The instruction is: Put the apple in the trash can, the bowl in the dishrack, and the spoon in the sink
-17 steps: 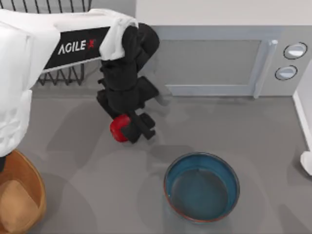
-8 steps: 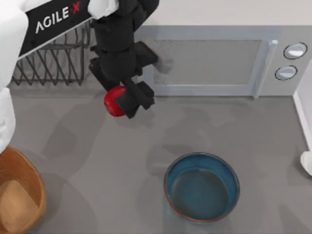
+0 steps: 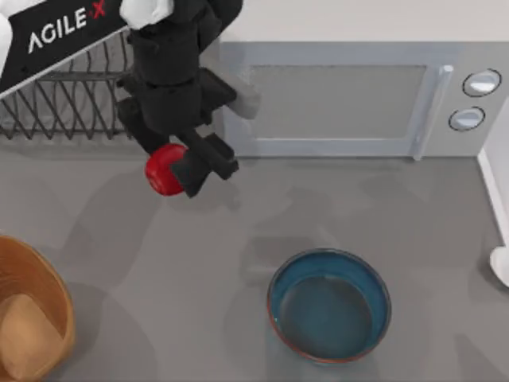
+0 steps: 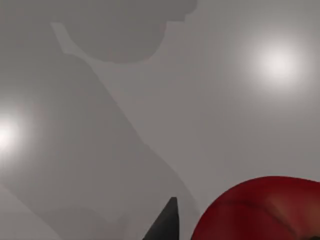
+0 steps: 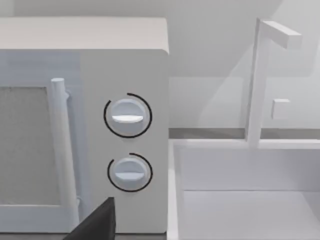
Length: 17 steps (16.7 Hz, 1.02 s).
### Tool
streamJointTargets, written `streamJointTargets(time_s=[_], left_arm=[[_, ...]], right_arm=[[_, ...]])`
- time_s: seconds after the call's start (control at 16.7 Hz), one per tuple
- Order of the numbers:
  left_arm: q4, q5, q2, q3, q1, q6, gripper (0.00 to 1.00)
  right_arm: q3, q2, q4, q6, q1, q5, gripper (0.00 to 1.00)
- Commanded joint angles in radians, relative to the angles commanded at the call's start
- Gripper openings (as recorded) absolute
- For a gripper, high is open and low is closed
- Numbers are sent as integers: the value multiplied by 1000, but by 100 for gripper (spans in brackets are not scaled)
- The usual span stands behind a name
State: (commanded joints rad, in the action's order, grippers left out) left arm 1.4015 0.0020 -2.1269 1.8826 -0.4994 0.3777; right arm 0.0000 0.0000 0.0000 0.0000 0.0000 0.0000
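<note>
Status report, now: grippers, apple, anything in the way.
Left gripper shut on apple, held above the table in front of the dishrack. Trash can at the left edge. Bowl off to the right, path open.

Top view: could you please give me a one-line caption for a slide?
Left gripper carries the apple above the table, near the dishrack, with the trash can and bowl below.
</note>
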Motion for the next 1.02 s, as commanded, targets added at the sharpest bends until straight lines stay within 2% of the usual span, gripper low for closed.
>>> streamJointTargets(time_s=[0.42,0.6,0.78,1.02], left_arm=[[91,-175,314,-328,93,-507,0],[123,-244,443,-463,129,-678,0],[138,-281,513,-535,149,-755,0],[137,-281,513,-536,145,-755,0]], right_arm=[[0,0,0,0,0,0,100],[0,0,0,0,0,0,100],[0,0,0,0,0,0,100],[0,0,0,0,0,0,100]])
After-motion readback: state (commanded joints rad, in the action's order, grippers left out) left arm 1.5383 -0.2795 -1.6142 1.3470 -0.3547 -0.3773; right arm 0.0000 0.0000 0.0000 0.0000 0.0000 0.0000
